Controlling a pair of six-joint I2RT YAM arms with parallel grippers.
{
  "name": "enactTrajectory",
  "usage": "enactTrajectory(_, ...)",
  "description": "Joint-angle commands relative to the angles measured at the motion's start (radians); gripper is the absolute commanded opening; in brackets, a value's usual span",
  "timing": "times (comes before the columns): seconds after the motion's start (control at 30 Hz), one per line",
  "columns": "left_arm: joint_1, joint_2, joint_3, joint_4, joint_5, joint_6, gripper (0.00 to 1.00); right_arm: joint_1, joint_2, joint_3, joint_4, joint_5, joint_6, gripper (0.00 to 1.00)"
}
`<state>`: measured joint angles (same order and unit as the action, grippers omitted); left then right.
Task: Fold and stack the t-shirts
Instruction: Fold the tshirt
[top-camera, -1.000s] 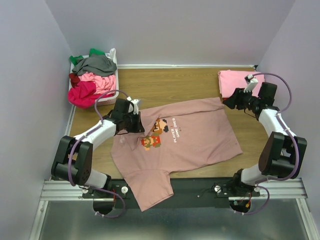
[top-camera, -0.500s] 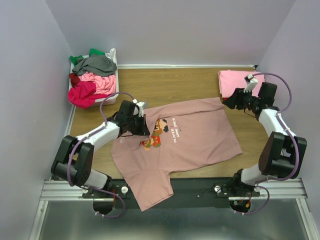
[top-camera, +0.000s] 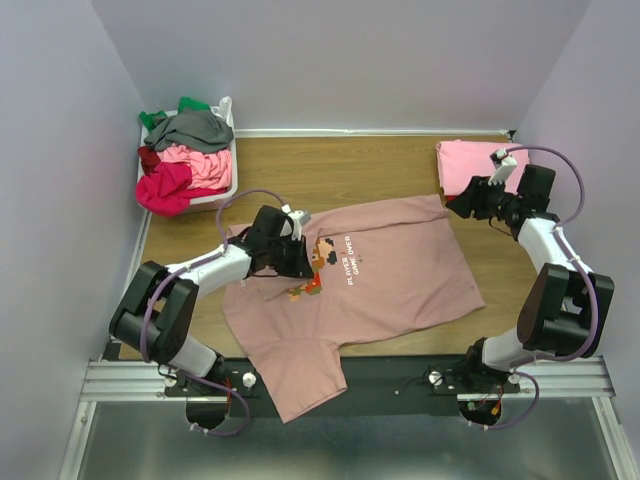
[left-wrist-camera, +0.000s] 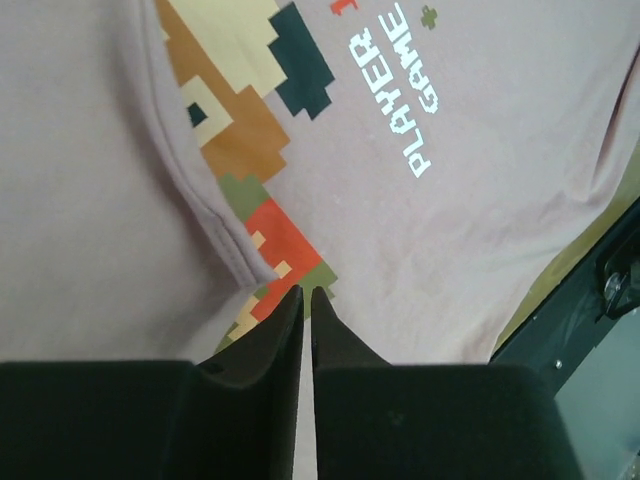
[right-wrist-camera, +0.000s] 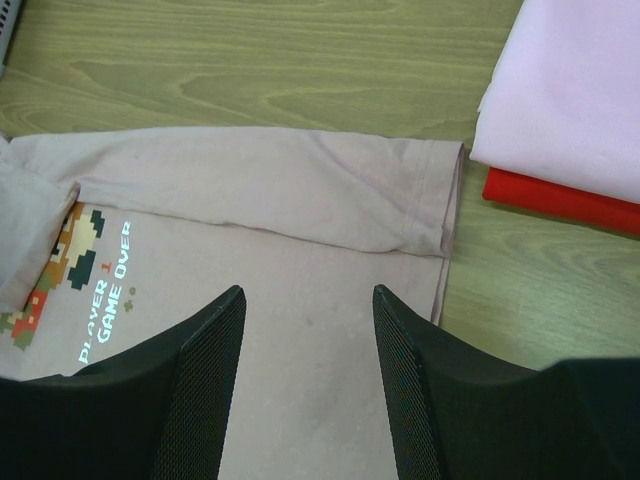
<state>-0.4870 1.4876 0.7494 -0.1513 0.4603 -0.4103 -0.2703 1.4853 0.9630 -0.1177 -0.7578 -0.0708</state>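
Observation:
A dusty-pink t-shirt (top-camera: 400, 270) with a pixel-art print and white text (left-wrist-camera: 400, 90) lies spread on the wooden table. Its left side is folded inward, and the fold's hem (left-wrist-camera: 215, 225) covers part of the print. My left gripper (top-camera: 300, 262) hovers just over that fold and the print. Its jaws (left-wrist-camera: 306, 292) stand a thin slit apart, with nothing between the tips. My right gripper (top-camera: 455, 205) is open (right-wrist-camera: 308, 295) above the shirt's far right corner, holding nothing. A folded pale pink t-shirt (right-wrist-camera: 580, 90) lies on a folded red one (right-wrist-camera: 560, 200) at the back right.
A white basket (top-camera: 228, 192) at the back left holds loose t-shirts in grey, green, pink and red (top-camera: 180, 160). The spread shirt's lower sleeve (top-camera: 300, 385) hangs over the table's near edge onto the black rail. Walls close in on three sides.
My left arm has moved right, carrying the shirt's left side over the print, and its jaws have parted slightly. The right arm has not moved.

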Motion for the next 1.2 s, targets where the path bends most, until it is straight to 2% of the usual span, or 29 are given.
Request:
enactTrajectory(0.0,-0.021,0.019,-0.018,0.048,0.086,-0.013,0.16,-0.009,0.003,-0.01,-0.019,-0.02,-0.004,0.61)
enactTrajectory(0.1,-0.025,-0.019,-0.015,0.039,0.097,0.002,0.2,-0.009,0.006,-0.01,-0.02,-0.02,-0.006,0.61)
enactTrajectory(0.17,-0.025,-0.074,0.007,0.015,0.02,0.016,0.26,-0.009,0.006,-0.012,-0.02,-0.02,-0.009,0.61)
enactTrajectory(0.27,-0.025,-0.209,0.059,-0.046,-0.119,0.047,0.39,-0.009,0.009,-0.014,-0.025,-0.037,-0.024,0.62)
enactTrajectory(0.3,-0.024,-0.264,0.07,-0.057,-0.209,0.054,0.5,-0.009,0.009,-0.014,-0.031,-0.046,-0.038,0.63)
enactTrajectory(0.4,-0.004,-0.326,0.061,-0.054,-0.314,0.047,0.65,-0.009,0.016,-0.012,-0.045,-0.063,-0.058,0.63)
enactTrajectory(0.47,0.013,-0.311,0.039,-0.039,-0.295,0.031,0.65,-0.009,0.024,-0.007,-0.049,-0.06,-0.061,0.63)
enactTrajectory(0.57,0.018,-0.209,0.021,-0.027,-0.22,-0.002,0.48,-0.009,0.03,-0.004,-0.054,-0.057,-0.066,0.63)
enactTrajectory(0.6,0.016,-0.152,0.016,-0.022,-0.191,-0.015,0.33,-0.009,0.033,-0.004,-0.057,-0.055,-0.066,0.63)
enactTrajectory(0.67,0.018,-0.109,0.007,-0.005,-0.181,-0.025,0.2,-0.009,0.035,-0.004,-0.057,-0.054,-0.066,0.63)
enactTrajectory(0.7,0.016,-0.08,0.004,0.001,-0.181,-0.025,0.09,-0.009,0.036,-0.004,-0.059,-0.052,-0.066,0.63)
enactTrajectory(0.8,0.013,-0.064,-0.001,0.006,-0.227,-0.028,0.03,-0.009,0.039,-0.003,-0.06,-0.054,-0.069,0.63)
enactTrajectory(0.97,0.01,-0.056,0.005,-0.016,-0.307,-0.018,0.01,-0.009,0.049,0.0,-0.063,-0.057,-0.067,0.63)
enactTrajectory(1.17,-0.013,0.023,0.019,-0.005,-0.249,-0.001,0.0,-0.009,0.049,0.003,-0.065,-0.057,-0.066,0.63)
